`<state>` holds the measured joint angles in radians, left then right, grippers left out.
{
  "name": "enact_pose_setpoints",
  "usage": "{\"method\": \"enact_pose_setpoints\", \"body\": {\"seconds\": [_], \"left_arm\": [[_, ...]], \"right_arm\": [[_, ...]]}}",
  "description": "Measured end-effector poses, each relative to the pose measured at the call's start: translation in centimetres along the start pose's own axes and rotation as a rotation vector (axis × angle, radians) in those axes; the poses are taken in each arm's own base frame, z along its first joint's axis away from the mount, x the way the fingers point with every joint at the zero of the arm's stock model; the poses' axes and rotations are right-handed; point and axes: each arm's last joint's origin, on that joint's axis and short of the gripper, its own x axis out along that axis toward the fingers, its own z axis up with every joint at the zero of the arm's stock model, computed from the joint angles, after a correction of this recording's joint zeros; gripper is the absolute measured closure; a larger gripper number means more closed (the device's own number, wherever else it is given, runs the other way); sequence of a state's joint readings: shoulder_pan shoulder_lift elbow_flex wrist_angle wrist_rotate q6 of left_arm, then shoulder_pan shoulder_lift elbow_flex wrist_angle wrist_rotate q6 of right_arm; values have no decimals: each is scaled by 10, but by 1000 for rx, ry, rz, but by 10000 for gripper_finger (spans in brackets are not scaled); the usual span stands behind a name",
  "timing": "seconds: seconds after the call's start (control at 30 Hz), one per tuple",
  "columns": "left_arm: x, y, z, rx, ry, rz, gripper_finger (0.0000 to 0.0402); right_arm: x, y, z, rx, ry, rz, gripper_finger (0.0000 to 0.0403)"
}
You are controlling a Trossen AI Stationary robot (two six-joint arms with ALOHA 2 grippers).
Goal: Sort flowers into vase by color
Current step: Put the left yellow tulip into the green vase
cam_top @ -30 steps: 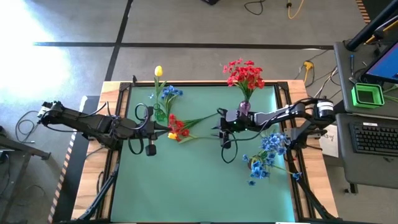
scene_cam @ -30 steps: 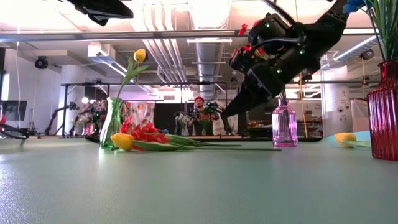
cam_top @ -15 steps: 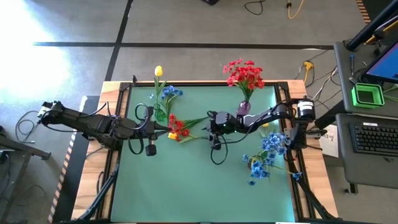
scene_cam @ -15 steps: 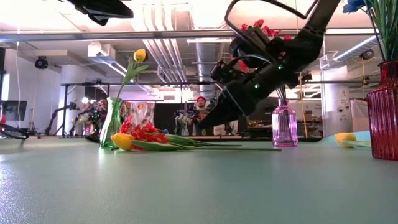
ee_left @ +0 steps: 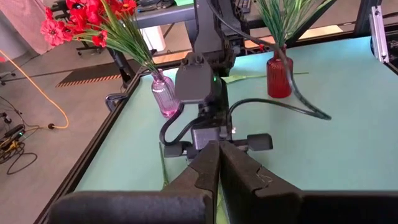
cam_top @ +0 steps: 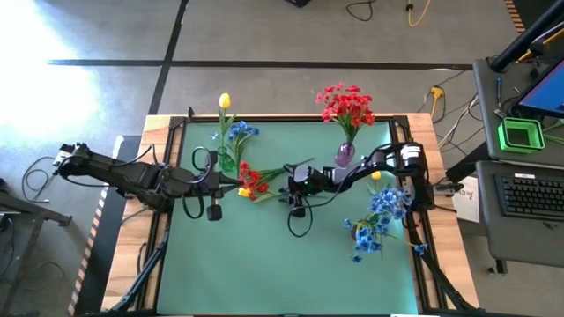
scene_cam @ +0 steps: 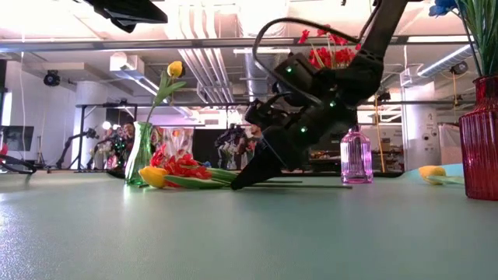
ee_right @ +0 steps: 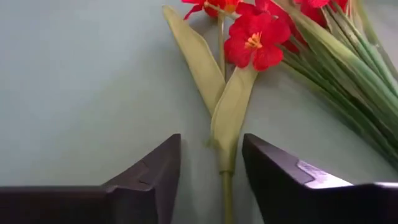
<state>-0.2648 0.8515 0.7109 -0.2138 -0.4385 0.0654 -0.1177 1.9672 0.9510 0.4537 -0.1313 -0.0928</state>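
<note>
Green matting is covering the counter you are working at, and a concrete floor is showing around it in the high view. Your right claw is reaching toward the middle of the counter, tips angled down near the mat in the low view; its fingers are standing apart on either side of a thin green stem, not yet closed on it. That stem belongs to the loose flowers lying flat on the mat, a small bunch of red blooms with one yellow head at the end nearest the left arm. Your left claw is waiting just beside that bunch on its other side, fingers pressed together and holding nothing. Behind the bunch, a clear green vase is standing with a yellow tulip in it and blue blossoms lying beside it. A pink vase near the far edge is carrying the red flowers, and a dark red ribbed vase on the right side is carrying blue ones. One more yellow head is lying on the mat near that red vase.
</note>
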Motion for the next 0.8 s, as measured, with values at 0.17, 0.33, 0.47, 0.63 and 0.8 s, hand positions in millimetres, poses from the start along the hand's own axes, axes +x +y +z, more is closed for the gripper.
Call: {"method": "enact_pose_setpoints", "body": {"seconds": [0.17, 0.33, 0.47, 0.63, 0.8], "left_arm": [[0, 0, 0, -4, 1, 0, 402], [0, 0, 0, -3, 1, 0, 402], [0, 0, 0, -2, 2, 0, 402], [0, 0, 0, -1, -2, 0, 402], [-4, 3, 8, -4, 3, 8, 402]], "right_arm": [[2, -1, -2, -3, 22, -41, 313], [-1, 0, -1, -7, 41, -45, 384], [-8, 1, 6, 29, 40, -50, 388], [-33, 4, 36, 18, -76, -55, 389], [-57, 5, 58, 122, -170, -73, 389]]}}
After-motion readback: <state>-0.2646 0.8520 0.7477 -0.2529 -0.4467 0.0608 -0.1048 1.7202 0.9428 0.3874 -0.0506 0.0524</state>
